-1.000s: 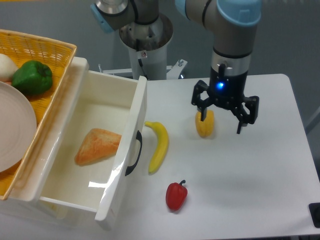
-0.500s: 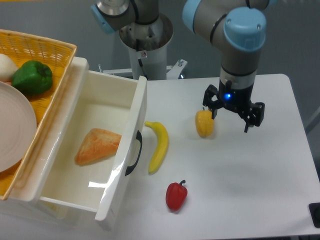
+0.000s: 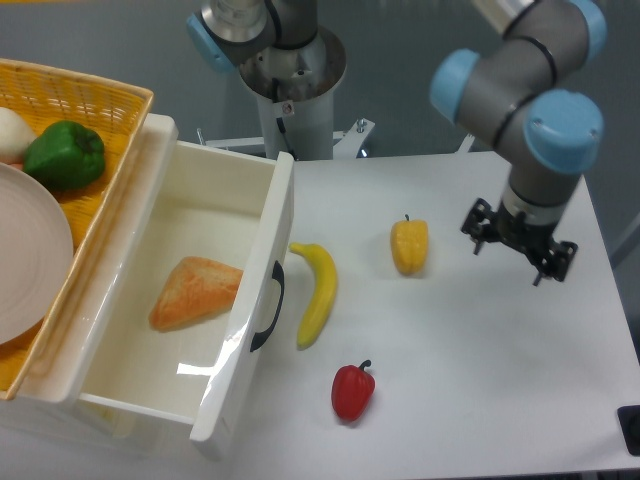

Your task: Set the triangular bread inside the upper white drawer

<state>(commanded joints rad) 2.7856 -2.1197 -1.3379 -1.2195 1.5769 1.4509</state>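
Observation:
The triangular bread (image 3: 195, 291) lies flat on the floor of the upper white drawer (image 3: 255, 258), which is pulled out at the left with its dark curved handle facing the table. My gripper (image 3: 514, 250) is open and empty. It hangs over the right side of the white table, far right of the drawer and right of the yellow bell pepper (image 3: 409, 246).
A banana (image 3: 317, 291) and a red bell pepper (image 3: 352, 391) lie on the table near the drawer front. A yellow wicker basket (image 3: 85, 105) at the upper left holds a green pepper (image 3: 64, 154) and a white plate (image 3: 28, 260).
My gripper has moved to the right, away from the yellow bell pepper, and the arm has swung out with it. The bread and drawer have not moved.

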